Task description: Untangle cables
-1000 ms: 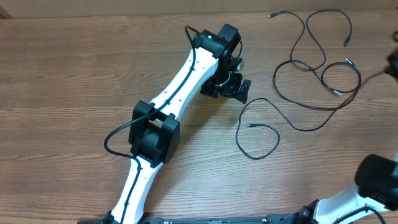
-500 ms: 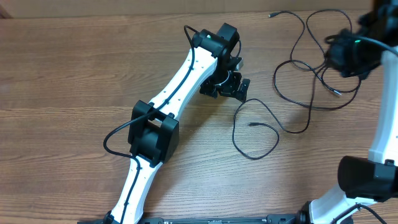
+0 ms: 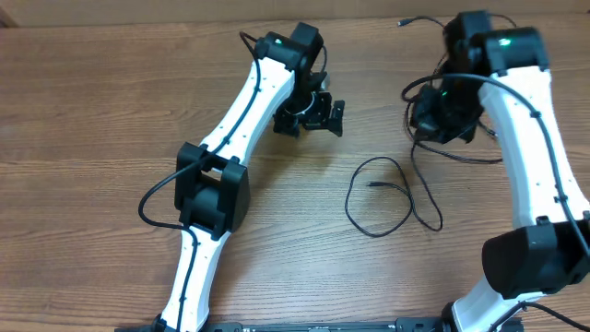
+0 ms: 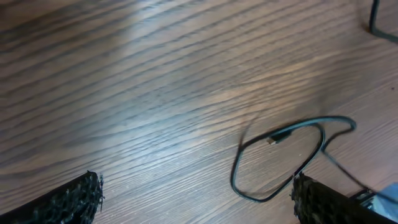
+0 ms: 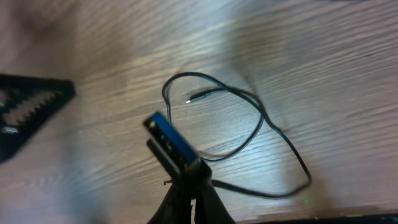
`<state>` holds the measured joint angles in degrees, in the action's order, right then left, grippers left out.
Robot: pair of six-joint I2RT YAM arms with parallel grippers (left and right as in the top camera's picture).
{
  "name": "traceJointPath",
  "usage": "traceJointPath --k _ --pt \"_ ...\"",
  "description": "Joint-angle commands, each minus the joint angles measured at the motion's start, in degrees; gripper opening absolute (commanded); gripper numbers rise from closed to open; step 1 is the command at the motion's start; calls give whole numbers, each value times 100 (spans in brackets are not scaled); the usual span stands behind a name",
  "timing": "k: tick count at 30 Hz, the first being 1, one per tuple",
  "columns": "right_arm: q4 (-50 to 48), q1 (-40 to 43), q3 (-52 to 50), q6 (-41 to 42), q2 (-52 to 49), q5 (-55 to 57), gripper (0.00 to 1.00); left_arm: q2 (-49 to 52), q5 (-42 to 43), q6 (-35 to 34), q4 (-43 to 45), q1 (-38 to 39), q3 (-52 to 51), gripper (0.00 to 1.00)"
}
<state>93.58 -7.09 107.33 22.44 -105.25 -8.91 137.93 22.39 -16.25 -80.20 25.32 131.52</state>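
Thin black cables lie on the wooden table (image 3: 111,111). One cable forms a loose loop (image 3: 348,205) in the middle, its plug (image 3: 371,184) lying inside the loop. More cables (image 3: 433,32) are tangled at the back right, partly hidden under my right arm. My right gripper (image 3: 433,120) hangs over that tangle. In the right wrist view this gripper (image 5: 191,180) is shut on a cable whose blue-faced plug (image 5: 169,138) sticks out past the tips, and the loop (image 5: 261,118) lies below. My left gripper (image 3: 313,118) is open left of the loop (image 4: 233,177), its fingers (image 4: 74,199) wide apart over bare wood.
The left arm's white links (image 3: 244,111) cross the table's middle left, and the right arm (image 3: 535,138) runs down the right side. The table's back edge (image 3: 184,20) is some way behind both grippers.
My right arm swung in from the far right edge to above the tangle, dragging cables leftward. The left gripper shifted back and left, away from the loop, which changed shape slightly.
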Motion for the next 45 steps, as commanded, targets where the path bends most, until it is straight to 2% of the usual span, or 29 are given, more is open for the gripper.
traceJointPath --k 1,8,16,20,31,35,38,41,45 --pt "-216 -243 -466 0 197 20 4 -52 142 -72 -22 -24 149 100" --pt "-970 -487 -1471 22 195 -350 4 -52 -378 -385 -11 -164 149 99" --pt "-1825 -684 -2535 42 195 -671 4 -52 -330 -566 -52 -555 149 100" --pt "-2291 -752 -2964 376 195 -710 4 -52 -330 -566 -81 -623 149 100" --pt "-2734 -835 -3377 413 195 -634 4 -52 -332 -564 -81 -616 149 99" --pt "-2848 -728 -3377 586 195 109 14 -52 -332 -562 -111 -616 149 100" --pt "-2979 -549 -3377 953 195 680 40 -52 -332 -560 -125 -616 149 100" --pt "-3174 -308 -3377 949 195 621 46 -52 -330 -538 -157 -605 149 100" --pt "-3198 -101 -3379 905 195 608 65 -46 -330 -299 -208 -540 149 100"
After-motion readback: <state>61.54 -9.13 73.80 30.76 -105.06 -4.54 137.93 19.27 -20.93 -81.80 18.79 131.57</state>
